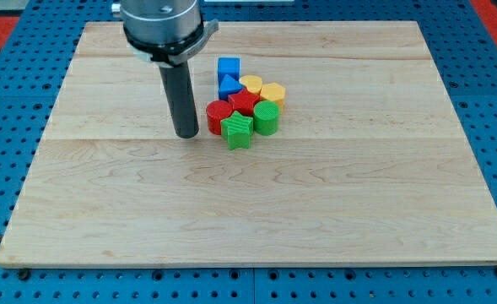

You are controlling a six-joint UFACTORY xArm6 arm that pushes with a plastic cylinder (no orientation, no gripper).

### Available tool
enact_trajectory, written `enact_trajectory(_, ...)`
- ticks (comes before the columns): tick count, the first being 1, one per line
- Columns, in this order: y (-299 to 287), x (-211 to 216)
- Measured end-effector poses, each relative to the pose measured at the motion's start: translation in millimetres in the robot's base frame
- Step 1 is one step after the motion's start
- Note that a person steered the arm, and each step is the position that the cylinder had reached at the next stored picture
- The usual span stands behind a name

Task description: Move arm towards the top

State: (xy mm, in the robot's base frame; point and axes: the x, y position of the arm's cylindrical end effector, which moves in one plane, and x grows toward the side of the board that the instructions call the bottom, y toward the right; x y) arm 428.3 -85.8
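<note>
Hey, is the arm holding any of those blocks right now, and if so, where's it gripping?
Nothing is held. My tip rests on the board, just to the view's left of the red cylinder.

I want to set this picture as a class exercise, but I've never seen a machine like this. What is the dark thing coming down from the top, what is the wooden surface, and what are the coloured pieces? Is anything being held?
The dark thing is a rod fixed to the end of a robot arm; only the arm's grey end shows at the view's top. There is one picture, from a camera looking down at an angle; where it is mounted is not recorded. The rod has no hand and holds nothing. Its lower end, the tip, slides on the wooden board and pushes things.

The pieces are small blocks in one tight cluster just to the view's right of the tip: a blue cube, a blue triangle, two yellow blocks, a red cylinder, another red block, a green star and a green cylinder. The tip stands beside the red cylinder.
</note>
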Motion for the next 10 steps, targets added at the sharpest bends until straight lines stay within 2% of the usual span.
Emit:
enact_trajectory(2,18,-25)
enact_trajectory(6,26,-21)
enact_trajectory(8,-18,-92)
enact_trajectory(9,-22,-145)
enact_trajectory(10,6,-179)
